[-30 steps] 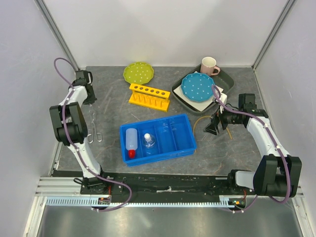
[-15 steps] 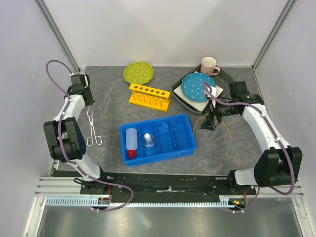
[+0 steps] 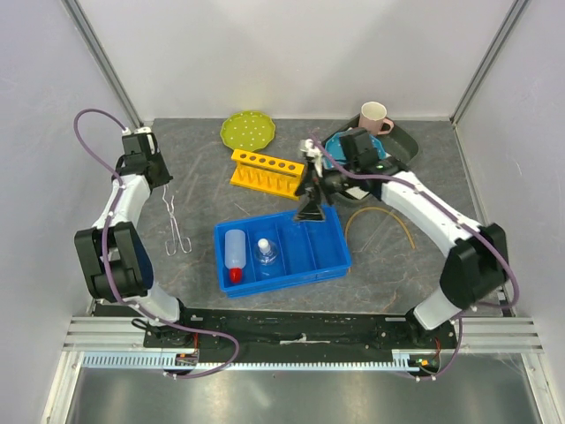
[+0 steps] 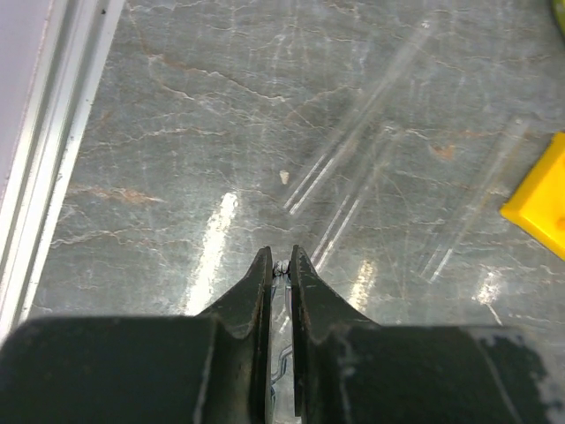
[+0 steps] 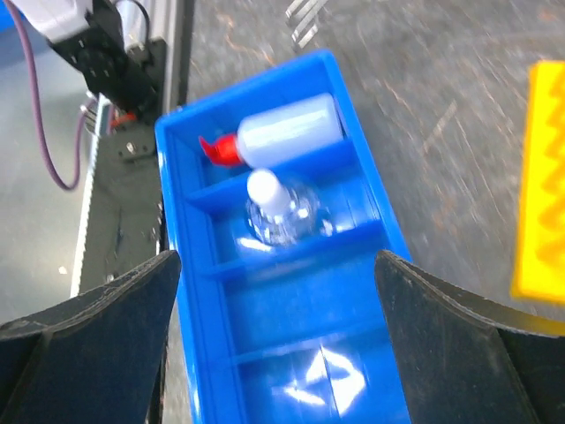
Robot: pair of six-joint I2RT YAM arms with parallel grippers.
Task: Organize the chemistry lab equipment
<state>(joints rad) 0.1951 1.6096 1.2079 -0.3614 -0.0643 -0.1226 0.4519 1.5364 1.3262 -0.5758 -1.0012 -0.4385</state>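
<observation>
Relative to the blue tray point(image 3: 284, 277): left gripper point(image 4: 281, 263), to its left, pinching the thin metal tongs point(image 3: 174, 228); right gripper point(image 5: 275, 261) spread wide above it; squeeze bottle point(image 3: 235, 252) and flask point(image 3: 267, 254) in its two leftmost compartments; tubing loop point(image 3: 375, 211) on the table to its right.

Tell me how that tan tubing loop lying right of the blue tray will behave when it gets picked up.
Likely floppy: the tan tubing loop lies in a loose, uneven arc, so its ends would probably sag from a single pinch. It looks thin, so probably light. Pushed, it would likely bend rather than slide whole.
</observation>
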